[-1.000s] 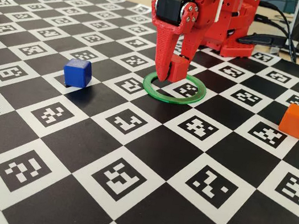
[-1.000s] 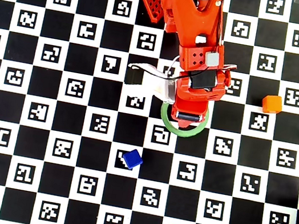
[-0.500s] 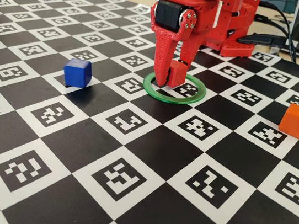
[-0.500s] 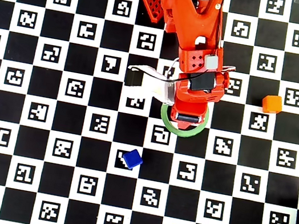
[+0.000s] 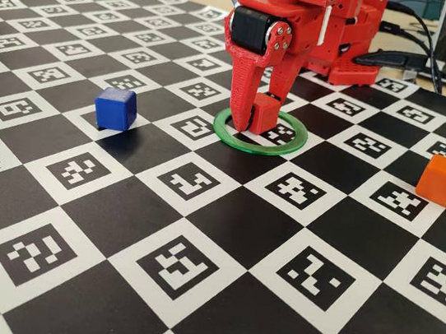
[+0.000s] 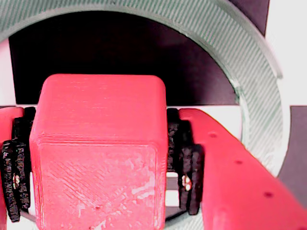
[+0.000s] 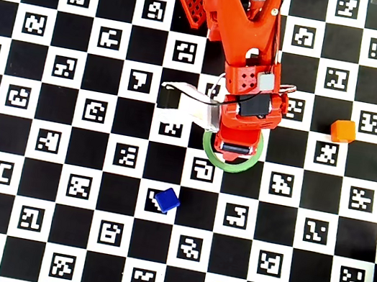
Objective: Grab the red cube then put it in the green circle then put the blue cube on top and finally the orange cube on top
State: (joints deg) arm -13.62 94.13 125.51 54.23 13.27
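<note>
On the checkerboard marker mat, the claw grips the red cube inside the green circle.

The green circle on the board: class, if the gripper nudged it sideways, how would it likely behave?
The green circle looks thin and flat, so it would probably slide across the smooth board rather than tip or roll. It seems light, and may flex slightly. The red cube, held inside it by the gripper, could drag it along.

Overhead view: red cube inside the green circle; blue cube lower left; orange cube right.
</note>
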